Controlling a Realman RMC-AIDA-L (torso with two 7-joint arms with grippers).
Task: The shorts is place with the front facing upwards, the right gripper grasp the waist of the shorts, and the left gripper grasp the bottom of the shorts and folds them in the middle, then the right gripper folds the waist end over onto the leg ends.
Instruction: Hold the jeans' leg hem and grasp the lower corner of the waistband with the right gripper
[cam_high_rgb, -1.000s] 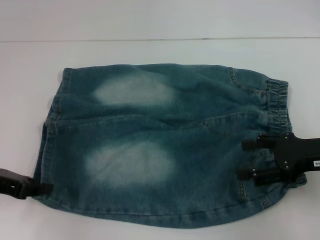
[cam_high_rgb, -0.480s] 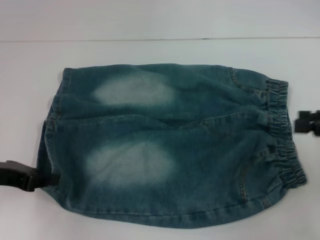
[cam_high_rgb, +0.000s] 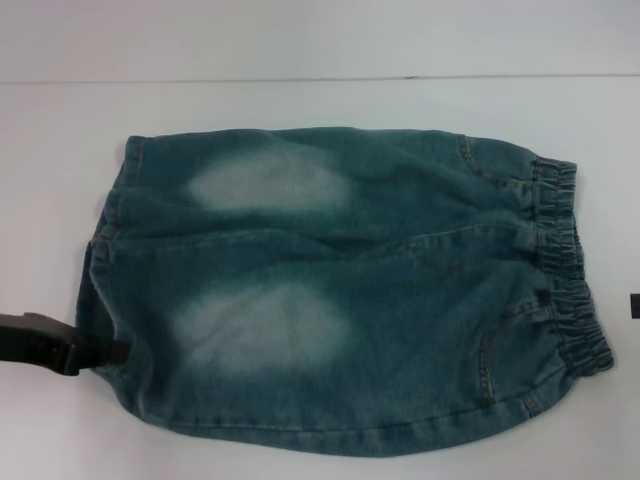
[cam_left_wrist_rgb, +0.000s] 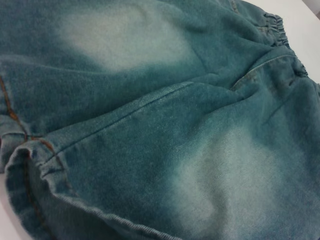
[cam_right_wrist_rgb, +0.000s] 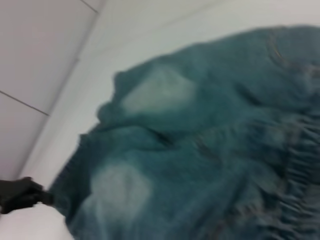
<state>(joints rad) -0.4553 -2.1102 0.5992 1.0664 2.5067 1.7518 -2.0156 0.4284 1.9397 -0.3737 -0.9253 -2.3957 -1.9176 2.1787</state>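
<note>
While the bottom of the shorts (cam_high_rgb: 100, 290) is pinched in the left gripper (cam_high_rgb: 112, 352), the right gripper (cam_high_rgb: 634, 305) has been withdrawn off the waist of the shorts (cam_high_rgb: 565, 265). Its jaw state cannot be told. The waist must be regrasped.

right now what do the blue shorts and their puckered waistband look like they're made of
The blue faded shorts look like washed denim: diagonal twill weave, pale bleached patches, tan topstitching. The puckered waistband seems the same denim gathered over elastic, judging by its tight ruffles. The black left gripper sits at the leg hem.
</note>
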